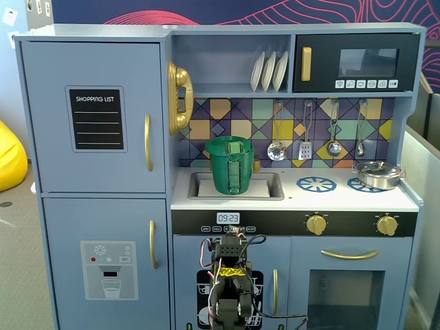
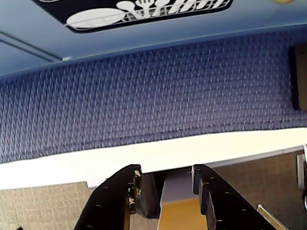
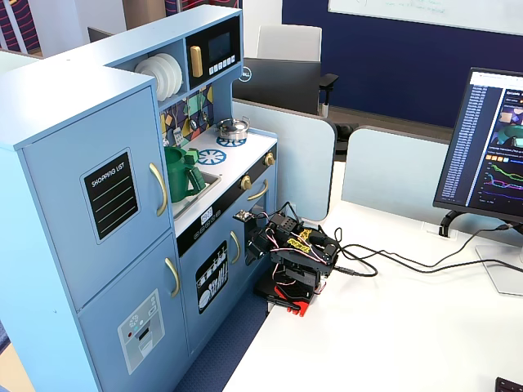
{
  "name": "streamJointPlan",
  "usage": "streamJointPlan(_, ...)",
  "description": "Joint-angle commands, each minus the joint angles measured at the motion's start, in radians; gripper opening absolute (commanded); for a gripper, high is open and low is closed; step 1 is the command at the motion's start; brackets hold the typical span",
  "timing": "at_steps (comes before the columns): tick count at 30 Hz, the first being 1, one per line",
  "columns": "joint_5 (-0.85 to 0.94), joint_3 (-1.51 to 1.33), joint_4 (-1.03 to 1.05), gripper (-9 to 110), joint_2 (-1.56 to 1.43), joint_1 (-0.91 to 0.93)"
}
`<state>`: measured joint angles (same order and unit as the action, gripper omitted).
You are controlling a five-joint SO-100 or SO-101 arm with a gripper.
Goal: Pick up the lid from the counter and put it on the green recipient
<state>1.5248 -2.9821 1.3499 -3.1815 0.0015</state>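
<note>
The green recipient (image 1: 232, 175) stands in the sink of the toy kitchen; it also shows in the other fixed view (image 3: 183, 175). The lid (image 1: 220, 144), dark green with a lighter handle, rests on top of the pot. My arm is folded low on the white table in front of the kitchen, far below the counter. My gripper (image 2: 165, 171) points down past the table edge towards the blue carpet. It is open and holds nothing. It also shows in a fixed view (image 3: 263, 245).
A steel pot (image 1: 377, 173) sits on the right burner beside a blue burner ring (image 1: 316, 183). Utensils hang on the back wall. Cables (image 3: 392, 261) run from the arm across the table to a monitor (image 3: 490, 147).
</note>
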Motion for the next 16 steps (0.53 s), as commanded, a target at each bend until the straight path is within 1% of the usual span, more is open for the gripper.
streamJointPlan(1,-0.012,-0.015,0.183,5,0.003,0.018)
streamJointPlan(16,-0.012,-0.015,0.183,6,0.003,0.025)
